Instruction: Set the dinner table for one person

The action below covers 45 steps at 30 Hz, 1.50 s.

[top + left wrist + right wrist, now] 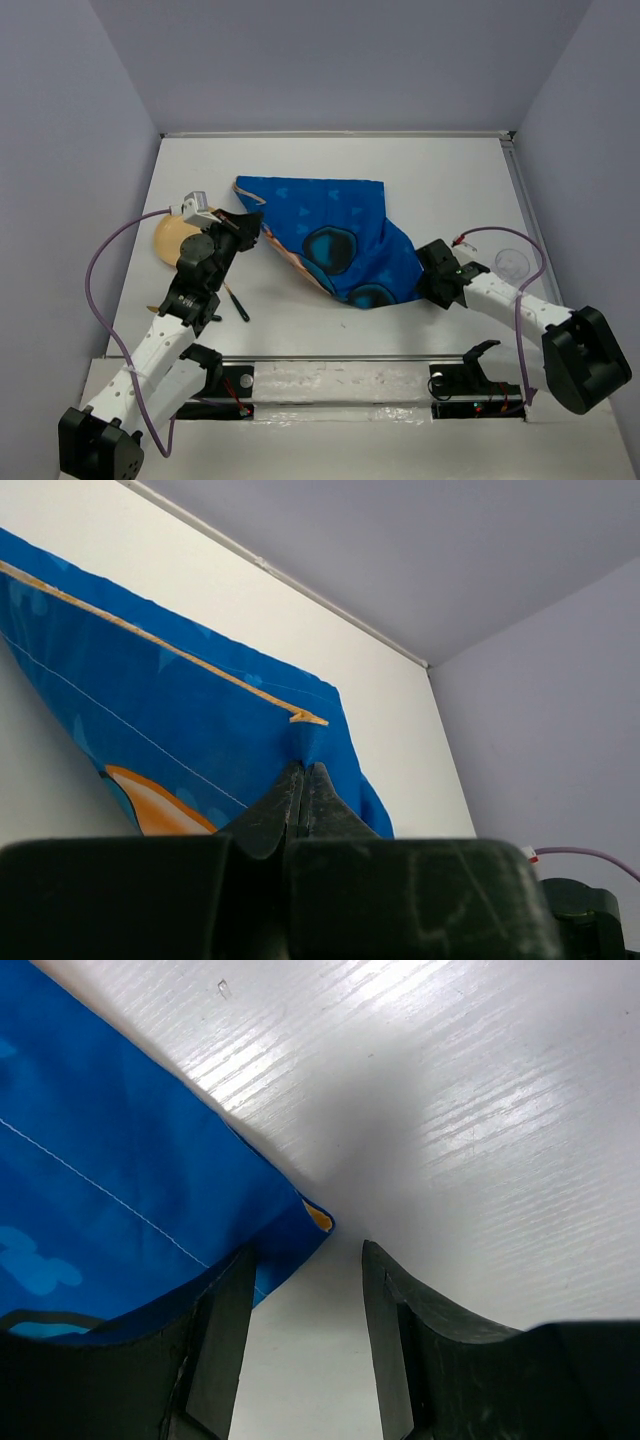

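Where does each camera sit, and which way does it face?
Top external: above and behind, looking down on the table, left arm, right arm, placemat.
Left wrist: looking along shut left fingers pinching the placemat's edge, toward the far wall.
Right wrist: looking down past open right fingers at the placemat's corner.
Shared: the placemat.

Overhead looks down on table [430, 170]; wrist cameras closely share placemat [340, 235].

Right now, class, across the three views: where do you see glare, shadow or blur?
Right wrist: streaky glare on the dinner table, soft shadow just ahead of the right gripper. Left wrist: the left gripper is dark and blurred up close, the placemat sharper. Top external: even light, no glare.
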### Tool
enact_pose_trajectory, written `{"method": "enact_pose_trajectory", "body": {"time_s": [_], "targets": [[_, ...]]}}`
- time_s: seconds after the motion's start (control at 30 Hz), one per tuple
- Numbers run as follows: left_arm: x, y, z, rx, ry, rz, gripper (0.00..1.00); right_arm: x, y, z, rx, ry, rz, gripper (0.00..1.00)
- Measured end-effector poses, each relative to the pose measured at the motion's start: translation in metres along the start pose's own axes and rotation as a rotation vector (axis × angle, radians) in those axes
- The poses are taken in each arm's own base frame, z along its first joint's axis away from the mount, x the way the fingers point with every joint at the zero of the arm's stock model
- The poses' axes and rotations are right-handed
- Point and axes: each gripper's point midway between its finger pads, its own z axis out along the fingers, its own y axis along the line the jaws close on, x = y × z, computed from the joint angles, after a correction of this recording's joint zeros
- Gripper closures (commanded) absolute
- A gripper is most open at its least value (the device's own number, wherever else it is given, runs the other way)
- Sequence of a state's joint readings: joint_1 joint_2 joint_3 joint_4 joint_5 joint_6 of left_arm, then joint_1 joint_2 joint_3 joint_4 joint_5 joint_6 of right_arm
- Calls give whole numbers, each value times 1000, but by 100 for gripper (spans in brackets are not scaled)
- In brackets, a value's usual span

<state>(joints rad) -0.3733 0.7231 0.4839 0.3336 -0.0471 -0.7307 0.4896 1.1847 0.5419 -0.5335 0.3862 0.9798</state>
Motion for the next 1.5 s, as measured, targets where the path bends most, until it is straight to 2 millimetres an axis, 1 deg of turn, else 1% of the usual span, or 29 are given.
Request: {"method": "enact_pose_trajectory", "body": {"time_s": [0.13,0.27,0.33,0.37,0.43,0.5,0.53,0.6,0.77,0.8,0.87,0.9,0.97,1.0,1.03,1.1,1.17,1.2,1.23,1.27,1.3,1.33,1.37,1.4,1.43,1.5], "targets": [[1,0,0,3,0,-5,100,-3,3,2,-9,-8,12,50],[4,3,0,-2,5,-6,100,-5,7,4,-22,-14,21,64],[3,2,0,0,3,-6,100,-6,9,5,-29,-17,26,69],[3,2,0,1,2,-6,100,-6,11,5,-35,-19,29,74],[2,2,0,2,1,-7,100,-6,11,6,-41,-22,35,78],[3,2,0,2,1,-7,100,-6,12,6,-49,-24,38,85],[3,2,0,2,1,-6,100,-5,12,6,-51,-24,39,93],[3,2,0,2,1,-6,100,-5,12,6,-56,-24,40,100],[3,2,0,0,2,-6,100,-7,13,3,-83,-35,51,100],[3,3,0,-2,2,-6,100,-9,15,-1,-100,-46,58,100],[3,4,0,-12,4,-3,100,-20,20,-15,-163,-88,66,100],[3,4,0,-18,7,-1,100,-29,25,-26,-209,-121,74,100],[-3,-1,-2,-21,10,9,100,-50,34,-55,-314,-201,86,100],[-12,-8,-4,-11,-5,13,100,-64,39,-75,-371,-251,94,100],[-24,-18,-7,0,-28,19,100,-75,42,-90,-404,-286,94,100],[-54,-42,-14,41,-98,26,100,-109,51,-140,-499,-393,102,100],[-86,-69,-26,96,-173,26,100,-145,56,-195,-586,-507,119,100],[-100,-82,-32,121,-208,25,100,-159,56,-218,-615,-559,121,100],[-113,-93,-39,143,-239,24,100,-170,55,-236,-633,-599,124,100],[-127,-105,-45,169,-272,20,100,-184,52,-262,-660,-653,132,100],[-141,-117,-53,195,-304,15,100,-194,48,-280,-671,-693,129,100],[-146,-121,-56,203,-317,14,100,-206,44,-304,-694,-742,139,100],[-156,-129,-64,222,-344,10,100,-214,39,-320,-697,-781,134,100],[-161,-132,-67,229,-357,7,100,-221,37,-333,-704,-807,137,100],[-168,-137,-71,240,-375,4,100,-227,34,-343,-703,-831,135,100],[-173,-141,-73,246,-389,1,100,-241,30,-363,-690,-884,133,100]]}}
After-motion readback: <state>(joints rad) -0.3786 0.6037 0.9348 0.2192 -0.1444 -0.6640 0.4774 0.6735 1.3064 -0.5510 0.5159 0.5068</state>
